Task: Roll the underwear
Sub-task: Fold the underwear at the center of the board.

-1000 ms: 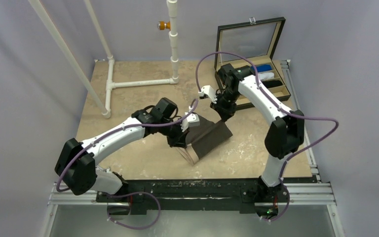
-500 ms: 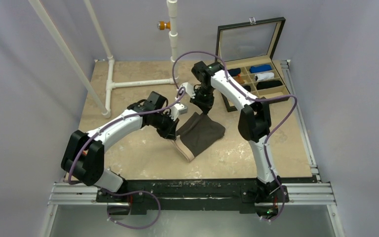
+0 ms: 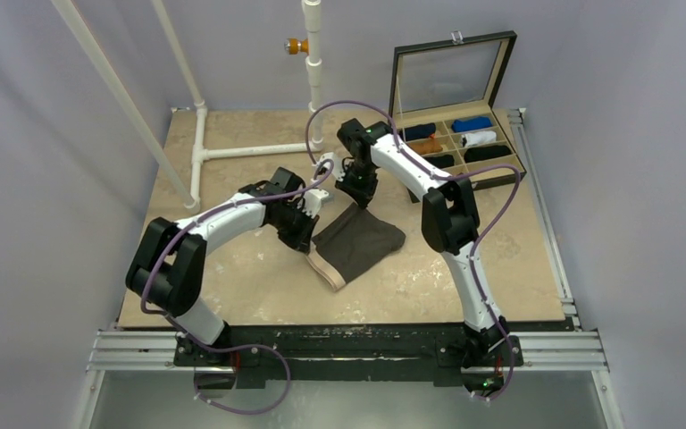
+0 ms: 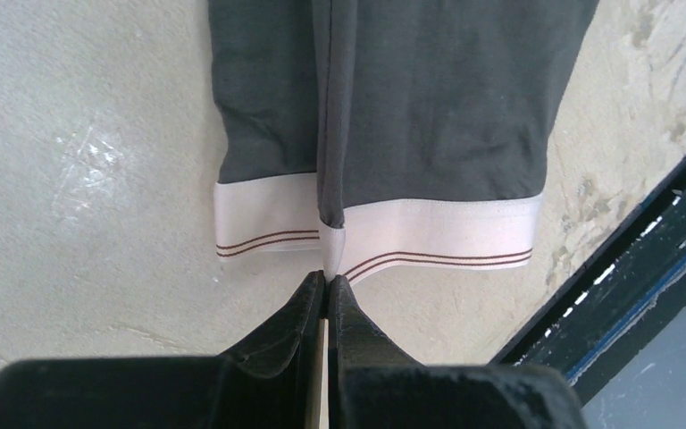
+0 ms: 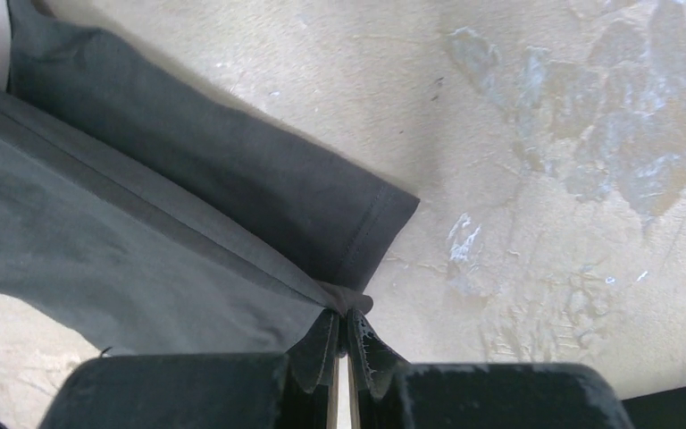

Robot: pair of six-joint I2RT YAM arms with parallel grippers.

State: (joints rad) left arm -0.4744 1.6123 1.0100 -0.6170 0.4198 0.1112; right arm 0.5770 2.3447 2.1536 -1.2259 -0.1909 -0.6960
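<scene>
The underwear (image 3: 359, 243) is dark charcoal fabric with a pale waistband, spread near the table's middle. My left gripper (image 3: 307, 243) is shut on the waistband edge; in the left wrist view the gripper (image 4: 328, 279) pinches a raised fold of the striped band (image 4: 438, 231). My right gripper (image 3: 358, 198) is shut on the far hem; in the right wrist view the gripper (image 5: 346, 315) pinches a corner of the grey fabric (image 5: 143, 259). The cloth lies mostly flat on the table, its edges pinched by both grippers.
An open dark box (image 3: 457, 143) with compartments holding blue, white, orange and black rolls stands at the back right. A white pipe frame (image 3: 201, 152) stands at the back left. The table's front rail (image 3: 348, 344) runs along the near edge.
Both grippers have carried the underwear leftward and toward the back over the last second. The right arm has shifted a little leftward beside the box. The cloth lies flatter now.
</scene>
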